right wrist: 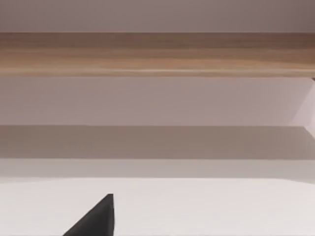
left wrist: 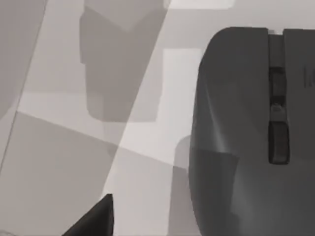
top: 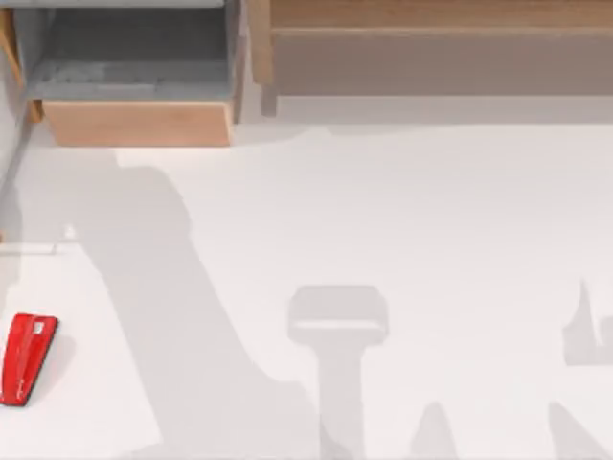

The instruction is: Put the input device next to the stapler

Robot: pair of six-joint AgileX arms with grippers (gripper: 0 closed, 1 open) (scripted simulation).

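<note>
Red and wedge-shaped, the small stapler [top: 27, 357] lies at the lower left of the top view on the white tabletop [top: 402, 211], its rounded end toward the frame's bottom and a small white mark near its upper end. Further right, the table carries only grey arm shadows, with a wooden open-fronted box [top: 134, 120] at the upper left and a long wooden shelf edge [top: 431, 19] across the upper right. In the left wrist view, the smooth dark grey mouse-shaped input device [left wrist: 246, 137] lies close below the camera on the table; I cannot tell whether the left gripper is spread or clenched. The right wrist view faces the shelf, and its gripper's state is likewise unclear. I judge the approach to be in hand: next, the left gripper must settle over the mouse and grasp it.
</note>
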